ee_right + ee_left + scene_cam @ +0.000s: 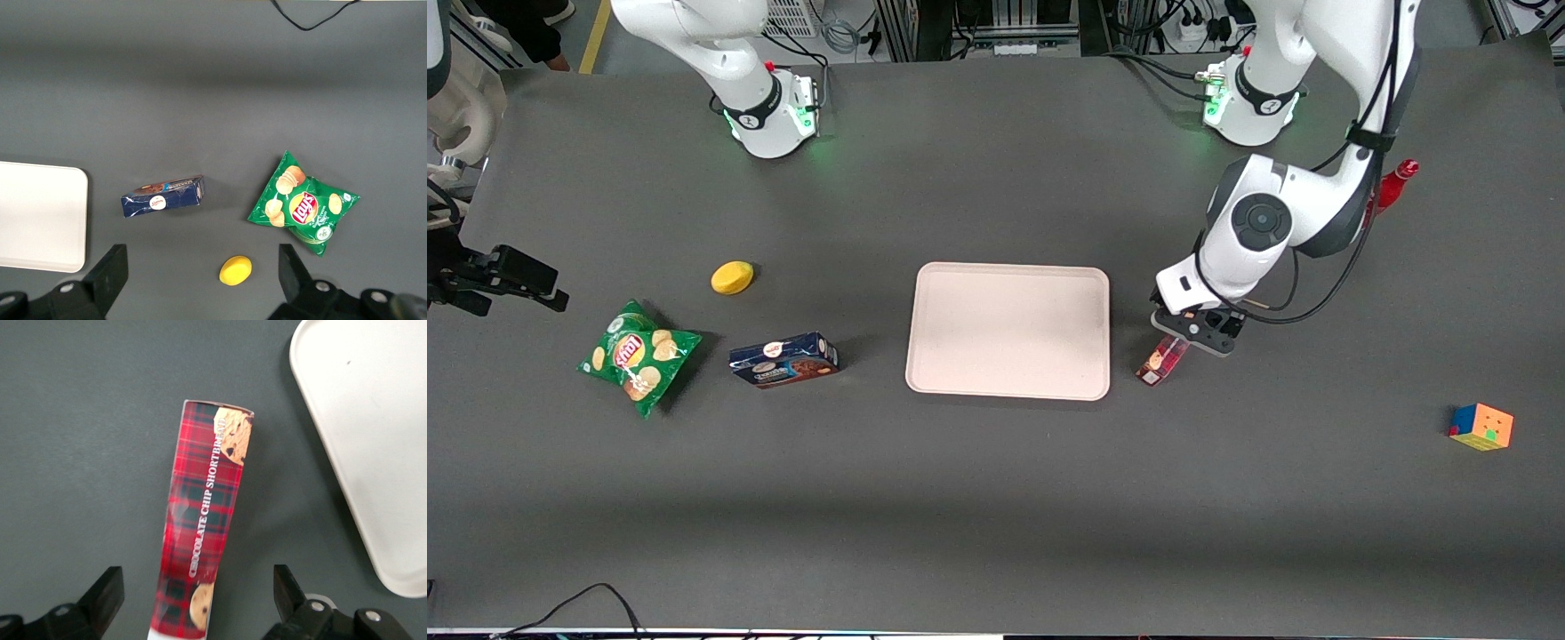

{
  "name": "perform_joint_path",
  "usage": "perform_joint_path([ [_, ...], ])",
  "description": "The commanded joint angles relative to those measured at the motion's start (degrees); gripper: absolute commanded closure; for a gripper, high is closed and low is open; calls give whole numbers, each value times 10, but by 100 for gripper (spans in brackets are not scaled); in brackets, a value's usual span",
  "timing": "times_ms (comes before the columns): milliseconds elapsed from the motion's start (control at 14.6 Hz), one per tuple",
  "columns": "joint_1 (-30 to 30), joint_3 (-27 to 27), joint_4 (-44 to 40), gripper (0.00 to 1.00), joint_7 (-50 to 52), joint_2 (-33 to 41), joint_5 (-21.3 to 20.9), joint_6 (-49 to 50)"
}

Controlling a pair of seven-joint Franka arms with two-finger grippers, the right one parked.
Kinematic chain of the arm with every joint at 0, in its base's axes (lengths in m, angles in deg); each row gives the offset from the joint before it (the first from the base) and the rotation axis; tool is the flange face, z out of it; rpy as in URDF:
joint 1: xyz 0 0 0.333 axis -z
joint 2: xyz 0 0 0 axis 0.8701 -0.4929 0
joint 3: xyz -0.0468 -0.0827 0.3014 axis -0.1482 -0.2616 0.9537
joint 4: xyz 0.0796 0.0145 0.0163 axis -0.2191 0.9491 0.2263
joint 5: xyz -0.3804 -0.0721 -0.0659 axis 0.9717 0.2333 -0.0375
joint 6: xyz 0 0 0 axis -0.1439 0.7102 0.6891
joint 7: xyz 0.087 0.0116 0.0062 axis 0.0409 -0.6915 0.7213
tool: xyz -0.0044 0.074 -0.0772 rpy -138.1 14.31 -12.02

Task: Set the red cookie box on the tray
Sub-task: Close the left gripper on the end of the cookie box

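The gripper (199, 603) hangs spread over the red box (205, 520), a finger (103, 597) clear on each side. The box lies flat on the table just beside the tray (1009, 330), whose rim runs near it.

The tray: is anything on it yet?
Nothing shows on the tray; its surface is bare. The red cookie box lies on the table beside it, between the open fingers of the gripper. The box's end under the gripper is hidden.
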Motion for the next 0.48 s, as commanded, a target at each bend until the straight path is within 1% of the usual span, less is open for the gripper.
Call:
perform_joint_path([
  [0,21,20,11,0,-6,-16,-3,-27],
  [206,24,24,14,1,-6,-30,-3,-49],
  [275,29,30,13,3,-6,-34,-3,-52],
  [343,36,37,13,12,-6,-37,-3,-58],
  [412,41,43,13,27,-7,-38,-3,-60],
])
